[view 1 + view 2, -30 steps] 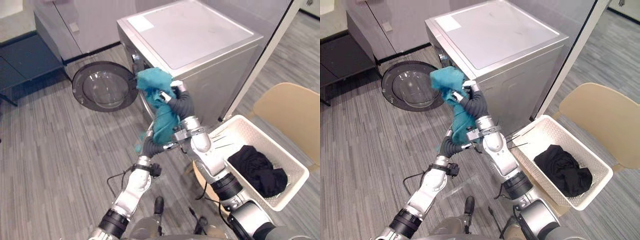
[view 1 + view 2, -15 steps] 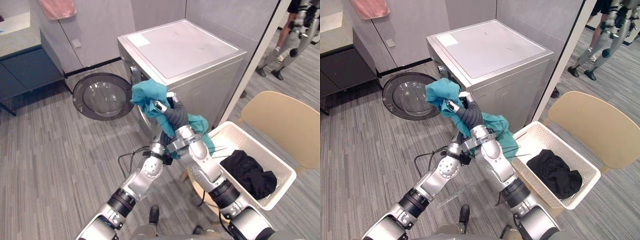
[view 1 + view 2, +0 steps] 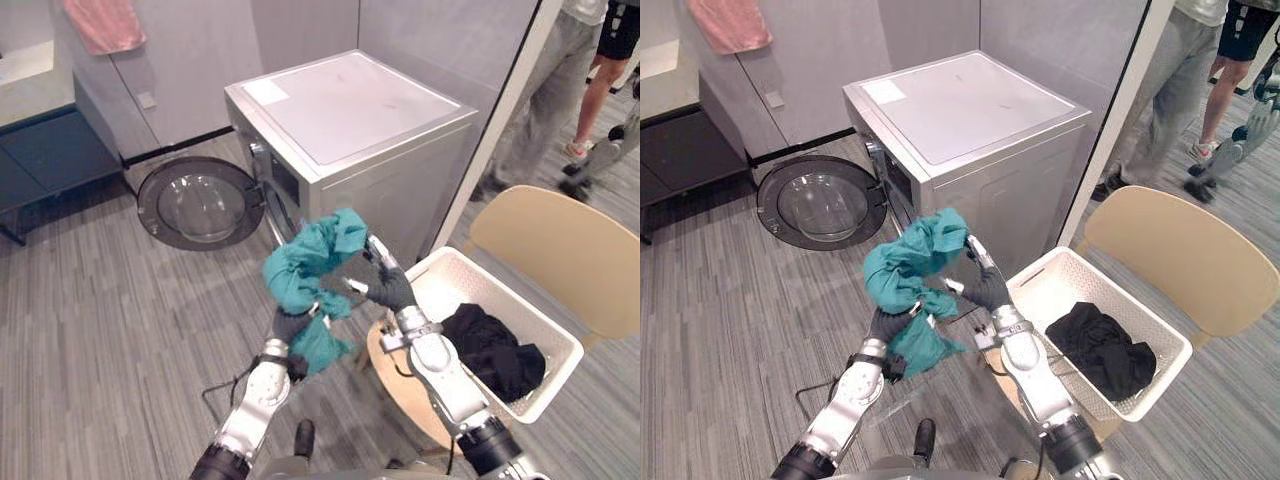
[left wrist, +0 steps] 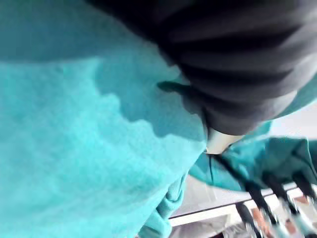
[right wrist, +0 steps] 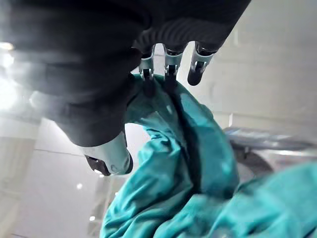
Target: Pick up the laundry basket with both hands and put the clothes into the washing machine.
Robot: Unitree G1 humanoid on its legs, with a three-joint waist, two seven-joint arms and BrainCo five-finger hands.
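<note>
A bunched teal cloth hangs in the air in front of the silver washing machine, whose round door stands swung open to the left. My left hand is under the bundle with its fingers curled into the cloth. From the right, my right hand lies against the cloth with straight fingers, the thumb held apart. The white laundry basket sits at the right with a black garment inside.
A beige chair stands behind the basket, and a round beige seat shows under its near corner. People's legs stand at the upper right beyond a pale post. A pink cloth hangs at the upper left.
The teal cloth and both hands have come down and back from the machine's opening. My left hand has closed on the cloth and my right hand has opened. The camera has shifted.
</note>
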